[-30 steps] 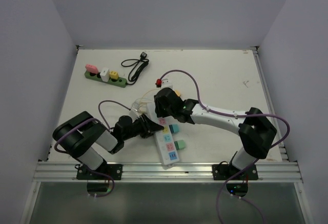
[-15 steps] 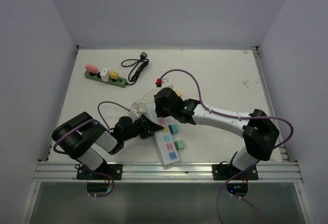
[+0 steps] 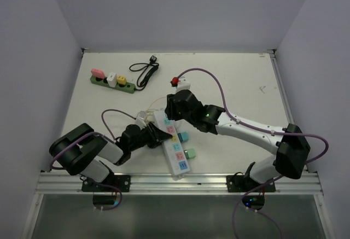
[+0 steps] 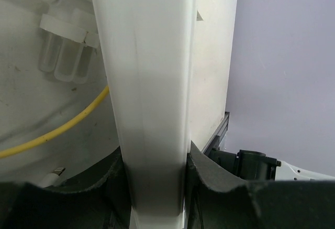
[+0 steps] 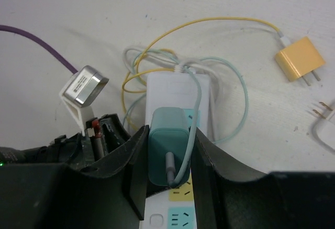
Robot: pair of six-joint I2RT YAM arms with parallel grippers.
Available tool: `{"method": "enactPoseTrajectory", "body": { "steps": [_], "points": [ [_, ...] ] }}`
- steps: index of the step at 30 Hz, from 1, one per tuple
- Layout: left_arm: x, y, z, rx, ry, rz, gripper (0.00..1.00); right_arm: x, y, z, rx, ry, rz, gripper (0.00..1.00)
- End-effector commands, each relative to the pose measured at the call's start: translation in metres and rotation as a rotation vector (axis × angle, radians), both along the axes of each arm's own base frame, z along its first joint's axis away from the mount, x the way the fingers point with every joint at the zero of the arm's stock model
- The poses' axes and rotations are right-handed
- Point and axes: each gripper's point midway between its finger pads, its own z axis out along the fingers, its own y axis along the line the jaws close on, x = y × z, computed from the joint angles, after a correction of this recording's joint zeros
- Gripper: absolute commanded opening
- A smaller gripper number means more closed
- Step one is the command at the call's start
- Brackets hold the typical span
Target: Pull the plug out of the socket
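Note:
A white socket strip (image 3: 174,150) lies slanted on the table with pastel sockets along its top. My left gripper (image 3: 156,135) is shut on its long sides, and the left wrist view shows the white body (image 4: 152,108) squeezed between both fingers (image 4: 201,171). My right gripper (image 5: 167,134) is shut on a teal plug (image 5: 167,148) with a pale teal cable. It holds the plug over the far end of the strip (image 5: 178,90). The plug looks raised off the sockets, and its prongs are hidden. From above, the right gripper (image 3: 176,108) hovers just beyond the strip's far end.
Two teal plugs (image 3: 185,137) (image 3: 191,153) lie right of the strip. A yellow plug (image 5: 301,61) and tangled yellow and teal cables (image 5: 157,64) lie past it. A green strip (image 3: 112,83) with three plugs and a coiled black cable (image 3: 144,72) sit at the back left.
My right arm has lifted and drawn back toward the far side with the teal plug, which uncovers the strip's far end. The left gripper keeps its hold on the strip.

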Motion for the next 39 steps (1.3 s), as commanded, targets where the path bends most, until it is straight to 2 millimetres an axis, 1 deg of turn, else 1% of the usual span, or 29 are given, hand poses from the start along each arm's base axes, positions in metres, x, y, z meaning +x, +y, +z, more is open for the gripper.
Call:
{"method": "enactPoseTrajectory", "body": {
  "steps": [1, 2, 4, 5, 6, 7, 8, 9, 10, 11, 12, 13, 14, 15, 16, 18, 19, 20, 22, 23, 24, 26, 27, 28, 29, 30, 31, 34, 39],
  "points": [
    [-0.001, 0.021, -0.025, 0.153, -0.025, 0.020, 0.00, 0.030, -0.026, 0.036, 0.058, -0.088, -0.100, 0.00],
    [-0.001, 0.018, -0.020, 0.146, -0.043, 0.003, 0.00, 0.036, -0.028, 0.037, 0.072, -0.079, -0.104, 0.00],
    [-0.001, 0.008, -0.002, 0.114, -0.108, -0.057, 0.00, 0.056, -0.042, 0.038, 0.094, -0.069, -0.141, 0.00],
    [-0.001, 0.005, 0.004, 0.102, -0.132, -0.078, 0.00, 0.068, -0.053, 0.040, 0.095, -0.074, -0.175, 0.00],
    [-0.004, -0.001, 0.013, 0.080, -0.156, -0.115, 0.00, 0.076, -0.058, 0.041, 0.084, -0.084, -0.186, 0.00],
    [-0.004, -0.003, 0.024, 0.064, -0.198, -0.133, 0.00, 0.083, -0.063, 0.034, 0.062, -0.077, -0.199, 0.00],
    [-0.005, -0.005, 0.030, 0.052, -0.219, -0.145, 0.00, 0.096, -0.073, 0.036, 0.052, -0.082, -0.233, 0.00],
    [-0.007, -0.007, 0.036, 0.043, -0.245, -0.173, 0.00, 0.102, -0.079, 0.033, 0.034, -0.077, -0.247, 0.00],
    [-0.008, -0.009, 0.047, 0.026, -0.280, -0.182, 0.00, 0.107, -0.084, 0.030, 0.031, -0.070, -0.255, 0.00],
    [-0.008, -0.010, 0.053, 0.021, -0.298, -0.190, 0.00, 0.118, -0.095, 0.019, 0.015, -0.052, -0.284, 0.00],
    [-0.009, -0.010, 0.056, 0.022, -0.306, -0.197, 0.00, 0.122, -0.100, 0.014, 0.011, -0.044, -0.296, 0.00],
    [-0.010, -0.010, 0.065, 0.012, -0.339, -0.203, 0.00, 0.126, -0.103, 0.009, 0.011, -0.034, -0.305, 0.00],
    [-0.009, -0.009, 0.067, 0.014, -0.347, -0.198, 0.00, 0.129, -0.109, -0.006, -0.001, -0.001, -0.308, 0.00],
    [-0.007, -0.007, 0.066, 0.034, -0.346, -0.193, 0.00, 0.130, -0.111, -0.014, -0.006, 0.018, -0.306, 0.00],
    [-0.007, -0.007, 0.072, 0.030, -0.366, -0.191, 0.00, 0.132, -0.113, -0.021, -0.006, 0.033, -0.304, 0.00],
    [-0.006, -0.007, 0.075, 0.035, -0.380, -0.193, 0.00, 0.129, -0.117, -0.043, -0.014, 0.089, -0.300, 0.06],
    [-0.006, -0.007, 0.079, 0.032, -0.390, -0.191, 0.00, 0.129, -0.117, -0.048, -0.005, 0.097, -0.299, 0.08],
    [-0.005, -0.007, 0.080, 0.032, -0.398, -0.193, 0.00, 0.126, -0.123, -0.061, -0.009, 0.122, -0.306, 0.14],
    [-0.005, -0.008, 0.083, 0.028, -0.408, -0.201, 0.00, 0.125, -0.123, -0.072, 0.016, 0.149, -0.308, 0.20],
    [-0.005, -0.008, 0.083, 0.026, -0.414, -0.202, 0.00, 0.123, -0.129, -0.081, 0.010, 0.169, -0.319, 0.24],
    [-0.006, -0.009, 0.085, 0.022, -0.422, -0.213, 0.00, 0.122, -0.130, -0.088, 0.011, 0.188, -0.321, 0.27],
    [-0.007, -0.009, 0.086, 0.019, -0.425, -0.219, 0.00, 0.122, -0.135, -0.095, 0.011, 0.204, -0.330, 0.32],
    [-0.008, -0.010, 0.087, 0.018, -0.432, -0.227, 0.00, 0.122, -0.136, -0.098, 0.011, 0.213, -0.331, 0.39],
    [-0.008, -0.010, 0.087, 0.018, -0.434, -0.232, 0.00, 0.121, -0.137, -0.100, 0.012, 0.227, -0.332, 0.43],
    [-0.008, -0.010, 0.087, 0.018, -0.438, -0.234, 0.00, 0.121, -0.139, -0.100, 0.013, 0.230, -0.335, 0.48],
    [-0.009, -0.011, 0.089, 0.016, -0.446, -0.244, 0.00, 0.121, -0.140, -0.099, 0.016, 0.230, -0.334, 0.54],
    [-0.010, -0.012, 0.089, 0.014, -0.449, -0.251, 0.00, 0.121, -0.141, -0.093, 0.022, 0.220, -0.330, 0.59],
    [-0.008, -0.013, 0.091, 0.018, -0.454, -0.262, 0.00, 0.117, -0.143, -0.086, 0.024, 0.206, -0.320, 0.68],
    [-0.004, -0.013, 0.085, 0.021, -0.424, -0.261, 0.00, 0.099, -0.144, -0.067, 0.064, 0.180, -0.285, 0.76]
  ]
}}
